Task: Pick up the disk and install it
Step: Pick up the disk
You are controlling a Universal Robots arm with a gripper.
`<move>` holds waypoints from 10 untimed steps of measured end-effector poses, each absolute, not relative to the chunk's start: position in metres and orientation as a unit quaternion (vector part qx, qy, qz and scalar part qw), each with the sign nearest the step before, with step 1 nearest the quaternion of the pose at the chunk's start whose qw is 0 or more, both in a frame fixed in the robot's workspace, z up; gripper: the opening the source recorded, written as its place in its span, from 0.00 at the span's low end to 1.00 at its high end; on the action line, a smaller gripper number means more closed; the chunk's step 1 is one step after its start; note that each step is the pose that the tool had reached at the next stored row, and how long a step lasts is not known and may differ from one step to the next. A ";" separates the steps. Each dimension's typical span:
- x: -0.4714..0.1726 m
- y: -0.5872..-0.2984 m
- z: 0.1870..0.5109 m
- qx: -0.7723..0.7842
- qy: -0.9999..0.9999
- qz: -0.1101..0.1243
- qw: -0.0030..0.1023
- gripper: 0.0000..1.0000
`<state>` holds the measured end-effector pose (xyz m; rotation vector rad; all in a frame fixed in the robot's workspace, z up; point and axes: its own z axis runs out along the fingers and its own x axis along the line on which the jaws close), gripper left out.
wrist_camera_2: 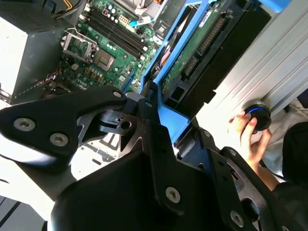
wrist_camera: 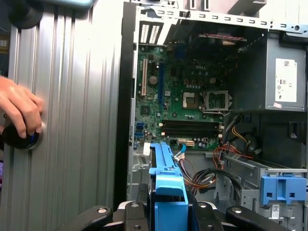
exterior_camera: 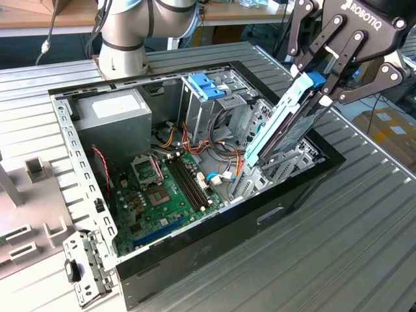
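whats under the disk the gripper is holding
The disk, tilted in the gripper, hangs over a metal drive bay and cables. The bay floor right beneath its lower end is covered.

A workshop-like lab: ribbed metal table, opened computer case, wooden bench and cardboard boxes behind.

The open black metal computer case lies on the ribbed grey metal table. Inside it, the green motherboard lies flat. The grey box-shaped power supply sits behind the board, with the metal drive cage to the exterior view's right of it. The dark grey disk in its light blue plastic carrier hangs tilted over the case's right end. Its upper end is clamped in the black gripper and its lower end is above the open case. Beside the case, a hand rests on a round black knob on the table.
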<state>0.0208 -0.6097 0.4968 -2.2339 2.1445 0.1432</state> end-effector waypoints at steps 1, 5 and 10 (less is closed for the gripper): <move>0.023 -0.610 0.497 -0.720 0.692 0.046 0.021 0.37; 0.033 -0.610 0.497 -0.720 0.692 0.046 0.021 0.37; 0.065 -0.610 0.496 -0.720 0.692 0.046 0.021 0.37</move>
